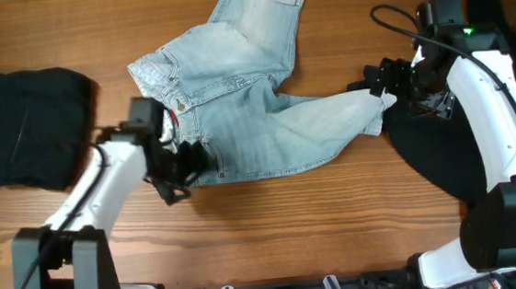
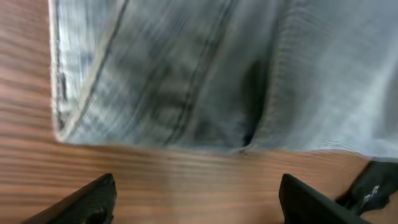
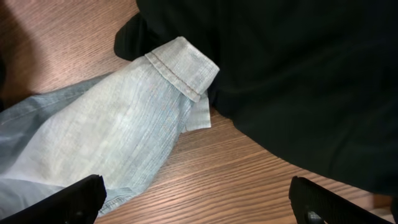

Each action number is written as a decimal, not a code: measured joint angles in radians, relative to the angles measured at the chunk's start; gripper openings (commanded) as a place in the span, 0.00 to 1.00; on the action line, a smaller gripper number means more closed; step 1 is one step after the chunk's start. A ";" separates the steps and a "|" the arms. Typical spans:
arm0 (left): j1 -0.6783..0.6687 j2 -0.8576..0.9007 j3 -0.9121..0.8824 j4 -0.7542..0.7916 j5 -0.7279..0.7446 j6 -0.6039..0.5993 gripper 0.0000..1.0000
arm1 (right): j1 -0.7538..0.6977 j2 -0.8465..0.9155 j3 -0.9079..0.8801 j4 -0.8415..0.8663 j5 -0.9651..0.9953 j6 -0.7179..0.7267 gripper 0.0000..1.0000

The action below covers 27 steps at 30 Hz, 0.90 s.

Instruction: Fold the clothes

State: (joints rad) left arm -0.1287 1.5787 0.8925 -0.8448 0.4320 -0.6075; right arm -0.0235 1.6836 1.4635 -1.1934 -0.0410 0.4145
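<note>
The jeans [image 1: 236,100] are spread unfolded on the table [image 1: 284,235], with the waistband [image 1: 153,74] to the left, 1 leg angled up and away, and the other leg run out to the right, so the long axis is laid roughly left to right; the cuff [image 3: 183,65] of that leg is rested on the edge of a loose black garment [image 1: 443,153] lying right of the jeans. The left gripper [image 1: 181,169] is held just off the near waist edge of the jeans, fingers spread with nothing between them; the right gripper [image 1: 378,81] is poised at the cuff end, likewise parted and empty. A folded black garment [image 1: 26,130] is seen well left of the jeans. The right arm is judged the nearer to the cuff, which would be carried leftward toward the waistband.
</note>
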 measured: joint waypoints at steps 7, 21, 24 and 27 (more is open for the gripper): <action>-0.027 0.000 -0.087 0.163 -0.211 -0.416 0.04 | 0.000 0.000 -0.001 -0.003 -0.007 0.000 1.00; 0.066 -0.084 -0.085 -0.065 -0.392 -0.310 0.04 | 0.000 0.001 -0.294 0.136 -0.142 0.019 0.89; 0.066 -0.087 -0.085 -0.062 -0.399 -0.290 0.04 | 0.000 0.002 -0.372 0.213 -0.212 0.047 0.74; 0.066 -0.087 -0.085 -0.060 -0.402 -0.285 0.04 | 0.000 0.002 -0.396 0.226 -0.252 0.057 0.29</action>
State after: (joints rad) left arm -0.0624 1.4918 0.8070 -0.9051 0.0303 -0.8925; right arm -0.0235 1.6852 1.0679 -0.9676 -0.2932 0.4717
